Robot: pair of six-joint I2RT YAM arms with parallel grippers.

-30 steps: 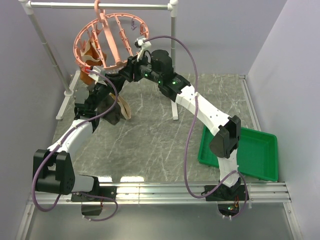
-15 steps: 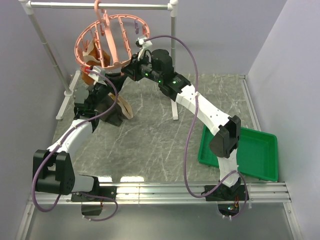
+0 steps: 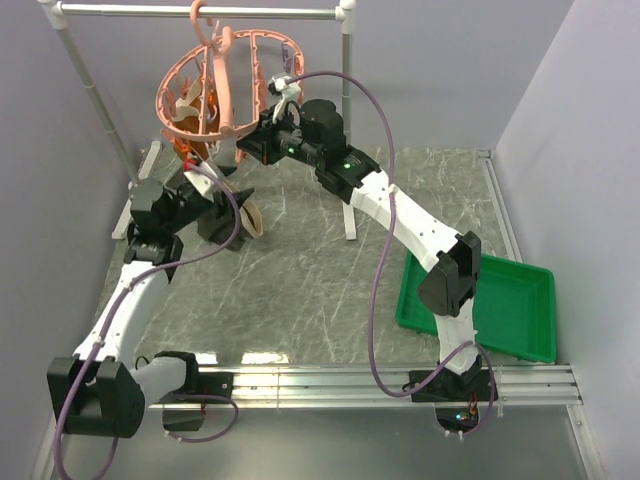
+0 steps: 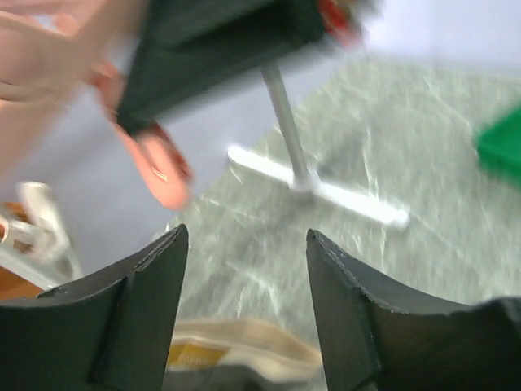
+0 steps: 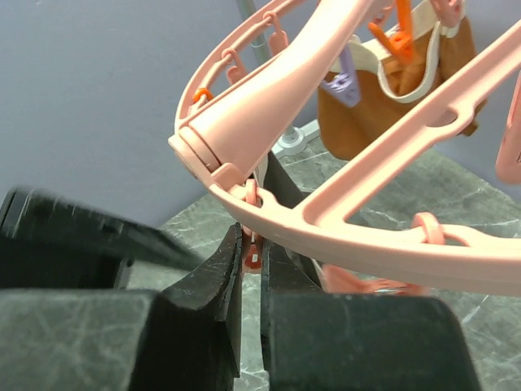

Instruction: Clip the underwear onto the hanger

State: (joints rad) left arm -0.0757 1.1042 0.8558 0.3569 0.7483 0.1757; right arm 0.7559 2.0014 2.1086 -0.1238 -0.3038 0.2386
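Note:
The pink hanger hangs tilted from the rack bar; its rim and cross bars fill the right wrist view. My right gripper is at the ring's lower edge, shut on a small orange-red clip under the rim. The dark underwear with its tan waistband droops below the ring, beside my left gripper. In the left wrist view the left gripper is open and the waistband lies low between the fingers, not pinched. Whether the clip grips the cloth is hidden.
A smaller orange-brown garment is clipped on the ring's far left side and shows in the right wrist view. The white-grey pipe rack stands at the back, its right post behind my right arm. A green tray sits front right.
My left arm has pulled back down and to the left, away from the ring. The ring has swung and tilted more upright. My right gripper stays at the ring's lower edge.

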